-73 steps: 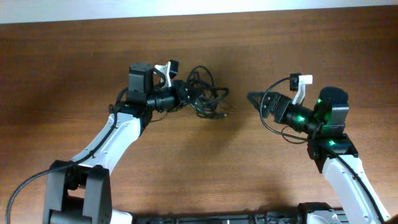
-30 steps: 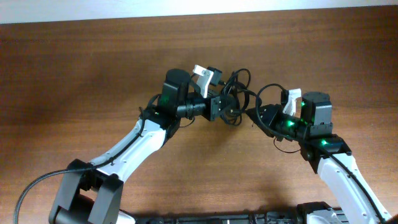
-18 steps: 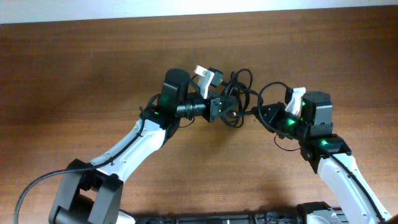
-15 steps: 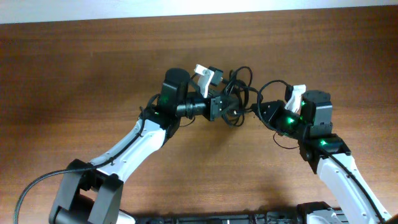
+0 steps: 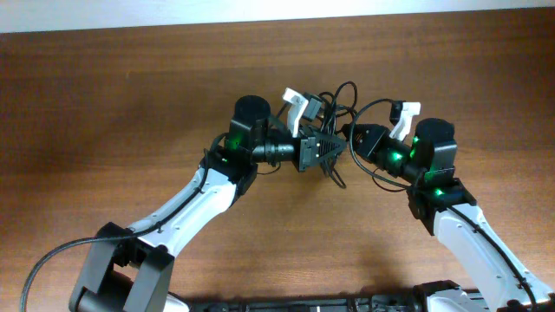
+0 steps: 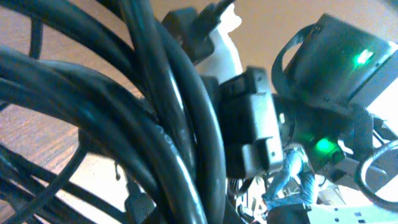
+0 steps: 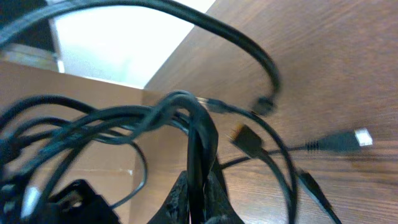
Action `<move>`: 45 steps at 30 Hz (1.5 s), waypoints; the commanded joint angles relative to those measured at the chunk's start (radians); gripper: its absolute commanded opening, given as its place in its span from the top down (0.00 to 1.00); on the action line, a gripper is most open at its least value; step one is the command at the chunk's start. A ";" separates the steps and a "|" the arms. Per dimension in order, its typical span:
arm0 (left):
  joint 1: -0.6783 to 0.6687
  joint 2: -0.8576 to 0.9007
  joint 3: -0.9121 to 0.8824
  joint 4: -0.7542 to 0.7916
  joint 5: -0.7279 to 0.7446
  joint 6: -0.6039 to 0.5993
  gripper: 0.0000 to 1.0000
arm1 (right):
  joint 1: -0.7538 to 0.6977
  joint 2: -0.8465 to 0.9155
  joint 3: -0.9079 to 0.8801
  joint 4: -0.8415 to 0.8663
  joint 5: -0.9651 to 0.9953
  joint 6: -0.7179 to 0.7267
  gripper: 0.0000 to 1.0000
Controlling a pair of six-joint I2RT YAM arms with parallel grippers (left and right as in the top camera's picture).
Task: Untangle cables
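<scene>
Barely begun — the cables are one knotted clump bunched between the two arms, with the left pincer clamped on the bundle, the right pincer nipped tight on a single strand just ahead of it above the surface, and every cord yet to be drawn free.

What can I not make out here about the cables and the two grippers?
- Left wrist view: the fingers of the left gripper, hidden behind the close, blurred cables.
- Overhead view: the number of cables, too thin and overlapped.
- Right wrist view: where the strand in the right gripper ends; the strands cross.
</scene>
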 commanded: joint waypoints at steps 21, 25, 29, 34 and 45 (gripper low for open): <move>-0.107 -0.022 0.011 -0.029 -0.070 -0.282 1.00 | -0.009 -0.006 0.011 0.013 0.072 0.125 0.96; -0.110 -0.022 0.011 0.057 -0.100 -0.417 1.00 | 0.055 -0.006 0.011 -0.027 0.204 0.196 0.96; -0.095 -0.022 0.011 0.075 -0.248 -0.467 1.00 | 0.084 -0.006 0.011 -0.029 0.117 0.214 0.96; -0.042 -0.022 0.011 0.070 -0.328 -0.498 1.00 | 0.084 -0.006 0.011 -0.027 0.003 0.214 0.95; 0.022 -0.022 0.011 0.070 -0.424 -0.527 1.00 | 0.079 -0.006 0.011 0.011 -0.021 0.153 0.27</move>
